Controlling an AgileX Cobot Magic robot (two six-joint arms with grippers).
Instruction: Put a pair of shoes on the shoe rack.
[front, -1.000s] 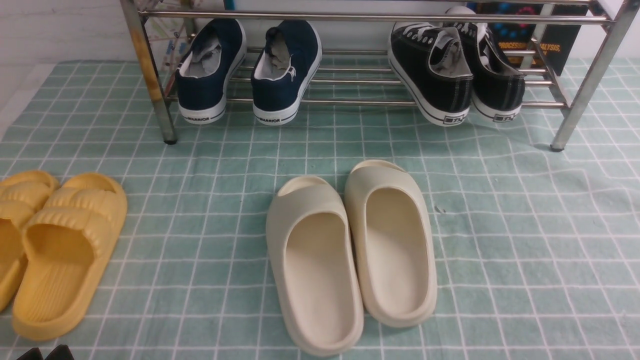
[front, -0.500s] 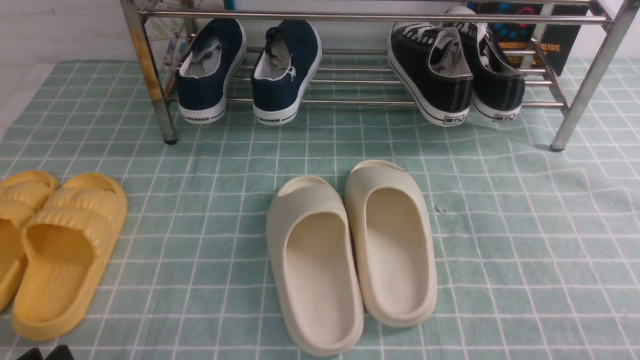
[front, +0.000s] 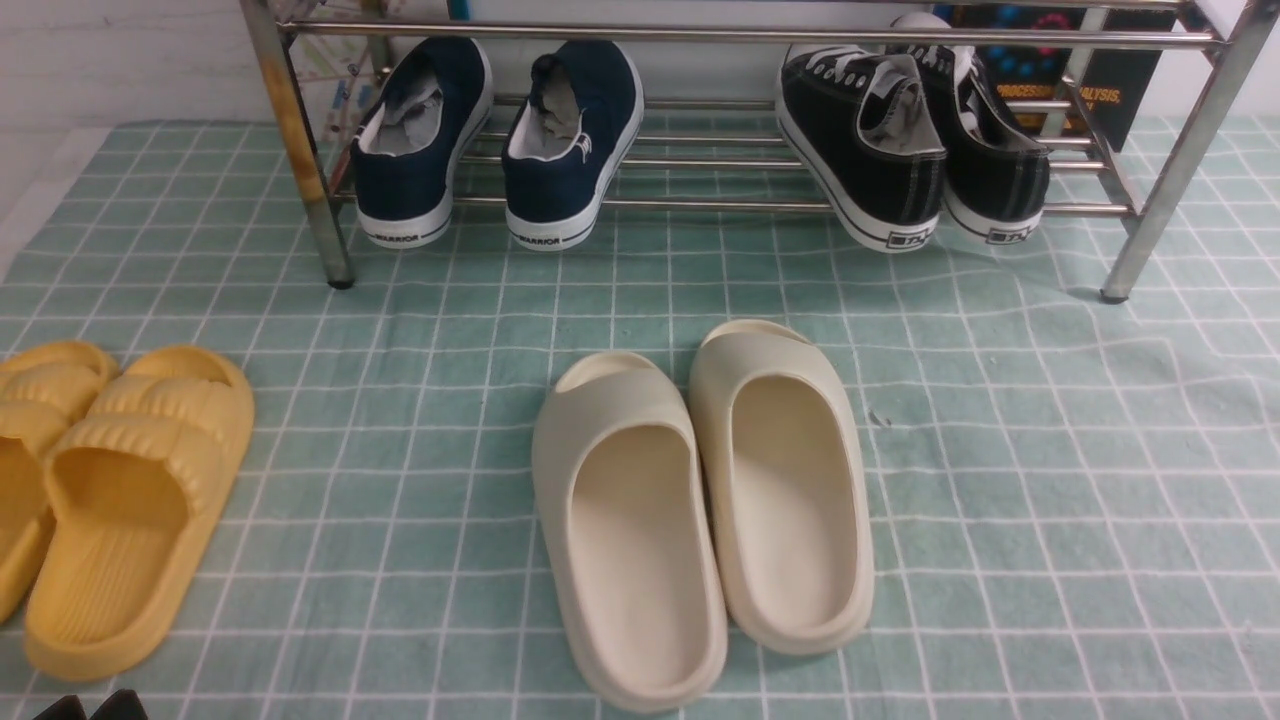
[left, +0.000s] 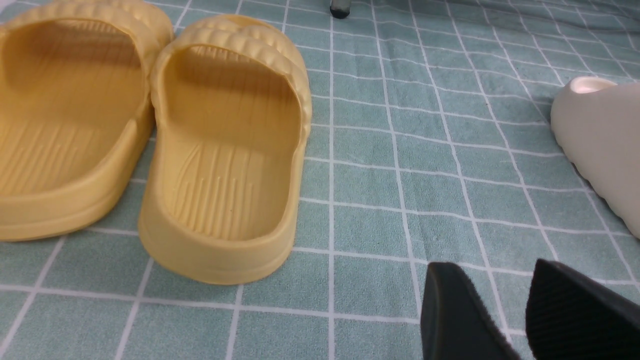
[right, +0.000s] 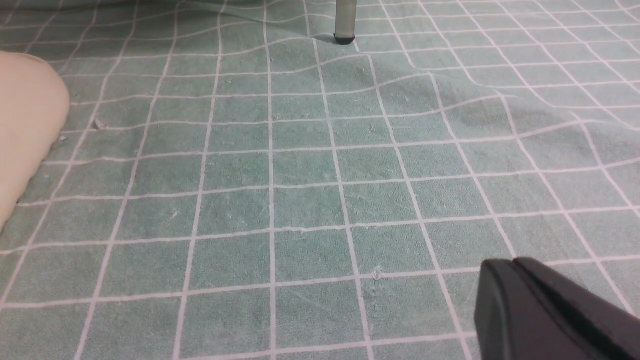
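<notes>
The pair of black canvas sneakers stands side by side on the lower rails of the chrome shoe rack (front: 700, 35) at its right end, heels toward me: the left one (front: 865, 150) and the right one (front: 990, 150). My left gripper (left: 492, 275) hovers low over the cloth near the yellow slides, fingers slightly apart and empty; its tips (front: 90, 706) peek in at the front view's bottom left. My right gripper (right: 510, 270) is shut and empty above bare cloth, out of the front view.
Navy WARRIOR sneakers (front: 490, 140) sit on the rack's left part. Cream slides (front: 700, 500) lie mid-cloth, yellow slides (front: 110, 490) at the left. The rack's legs (front: 300, 150) (front: 1170, 180) stand on the green checked cloth (front: 1050, 500). A dark box (front: 1110, 80) is behind.
</notes>
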